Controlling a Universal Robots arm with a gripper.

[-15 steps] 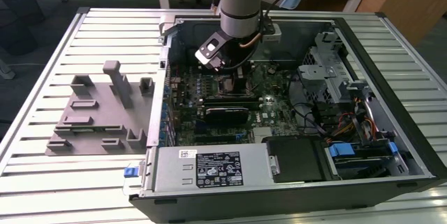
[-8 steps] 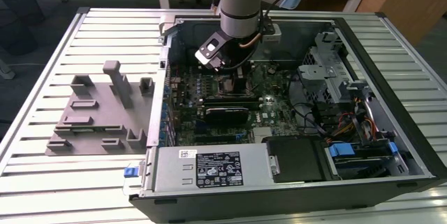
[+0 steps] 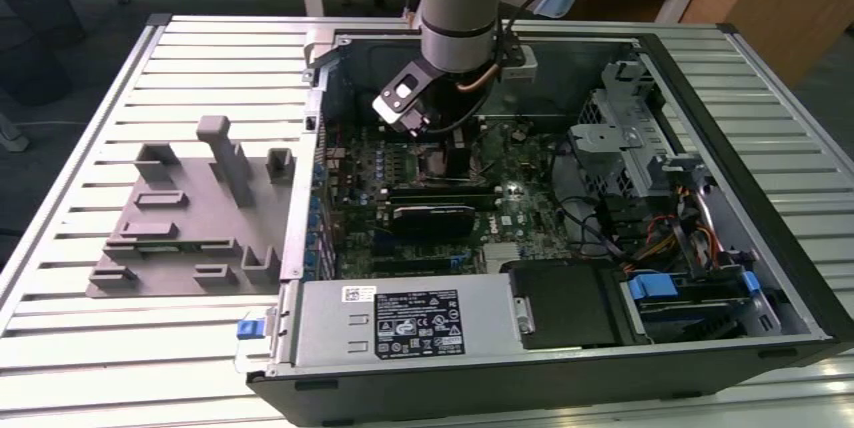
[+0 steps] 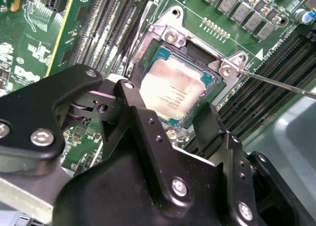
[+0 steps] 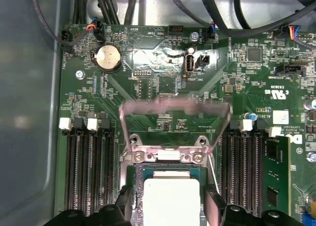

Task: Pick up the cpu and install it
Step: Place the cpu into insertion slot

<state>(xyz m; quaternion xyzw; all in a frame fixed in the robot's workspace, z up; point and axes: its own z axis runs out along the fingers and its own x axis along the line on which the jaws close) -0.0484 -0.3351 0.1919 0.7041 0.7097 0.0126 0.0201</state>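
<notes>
cpu [image 4: 175, 92] sits in mobo socket [image 4: 170, 35]; tool [image 4: 168, 101] spread, fingers [image 4: 129, 95] flanking it, not pinching. In the exterior view, tool's inside the pc case [image 3: 534, 393], toward its 12 o'clock.

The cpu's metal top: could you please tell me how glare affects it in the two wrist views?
In the first wrist view the cpu is blown out near white, detail lost; in the second wrist view the cpu shows only a soft pinkish sheen, faint markings visible.
</notes>
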